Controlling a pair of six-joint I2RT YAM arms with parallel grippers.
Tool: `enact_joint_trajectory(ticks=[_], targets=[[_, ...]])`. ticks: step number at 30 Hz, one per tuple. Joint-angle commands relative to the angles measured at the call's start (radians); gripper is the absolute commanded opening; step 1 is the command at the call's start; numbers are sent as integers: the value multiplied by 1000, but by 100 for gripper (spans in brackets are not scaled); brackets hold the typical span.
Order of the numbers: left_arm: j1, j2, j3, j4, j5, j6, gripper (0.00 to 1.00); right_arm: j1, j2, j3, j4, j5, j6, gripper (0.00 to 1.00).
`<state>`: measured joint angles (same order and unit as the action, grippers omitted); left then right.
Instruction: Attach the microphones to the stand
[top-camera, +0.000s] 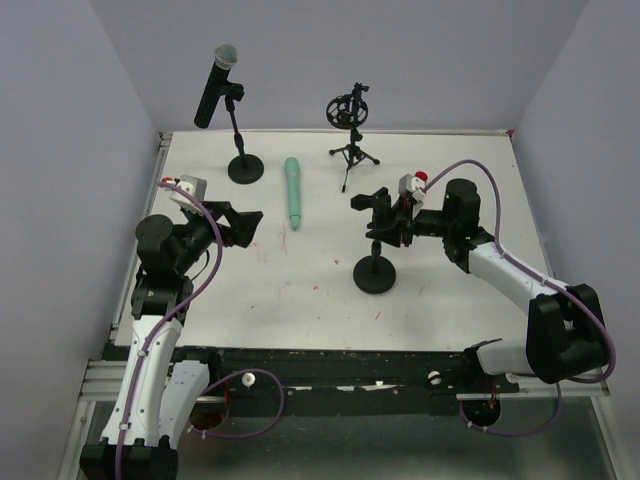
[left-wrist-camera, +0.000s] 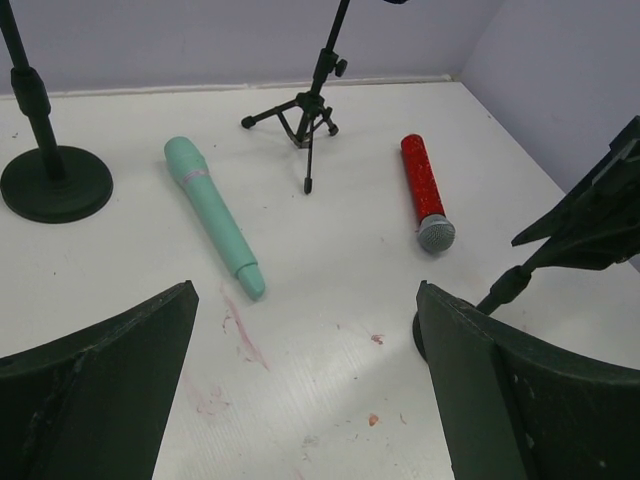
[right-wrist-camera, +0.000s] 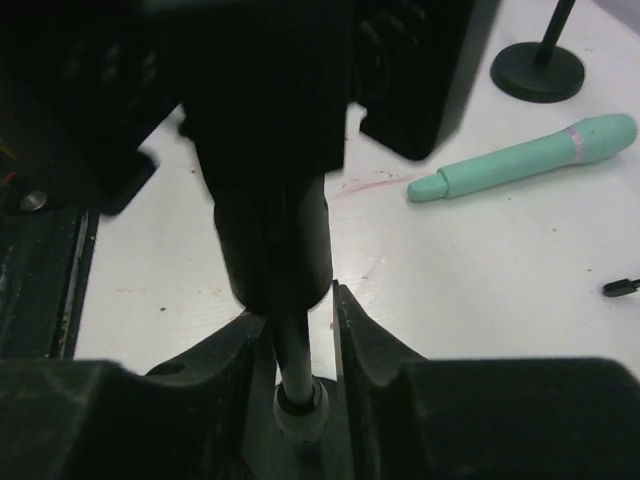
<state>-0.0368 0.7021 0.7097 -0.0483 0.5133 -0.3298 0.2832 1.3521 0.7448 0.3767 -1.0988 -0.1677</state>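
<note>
The black microphone (top-camera: 218, 82) sits clipped in the back-left stand (top-camera: 245, 168). The teal-green microphone (top-camera: 292, 192) lies flat on the table; it also shows in the left wrist view (left-wrist-camera: 212, 215) and the right wrist view (right-wrist-camera: 525, 158). The red microphone (left-wrist-camera: 425, 190) lies flat right of the tripod stand (top-camera: 350, 115), mostly hidden under my right wrist in the top view. My right gripper (top-camera: 385, 215) straddles the thin pole (right-wrist-camera: 295, 350) of the near round-base stand (top-camera: 375, 275), jaws narrowly apart with gaps beside the pole. My left gripper (top-camera: 240, 225) is wide open and empty, high over the table.
The tripod stand's legs (left-wrist-camera: 300, 120) stand between the teal and red microphones. The table's back rail (top-camera: 340, 131) and purple walls close in the far side. Red smears mark the table (left-wrist-camera: 240, 335) in front of my left gripper (left-wrist-camera: 305, 400).
</note>
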Motion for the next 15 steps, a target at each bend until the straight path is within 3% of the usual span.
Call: enact_joint_trajectory(ticks=[1, 8, 9, 10, 11, 15], targets=[[-2, -9, -15, 28, 37, 0, 98, 1, 7, 34, -190, -38, -189, 42], [-3, -19, -19, 38, 47, 0, 98, -55, 13, 119, -432, -33, -335, 64], [-3, -19, -19, 39, 47, 0, 98, -79, 4, 123, -450, -44, -349, 73], [-3, -23, -19, 38, 48, 0, 98, -97, -7, 126, -473, -64, -364, 91], [-3, -23, -18, 38, 50, 0, 98, -120, -19, 131, -510, -79, -401, 100], [-2, -26, -19, 39, 51, 0, 98, -170, -82, 154, -660, -49, -541, 100]])
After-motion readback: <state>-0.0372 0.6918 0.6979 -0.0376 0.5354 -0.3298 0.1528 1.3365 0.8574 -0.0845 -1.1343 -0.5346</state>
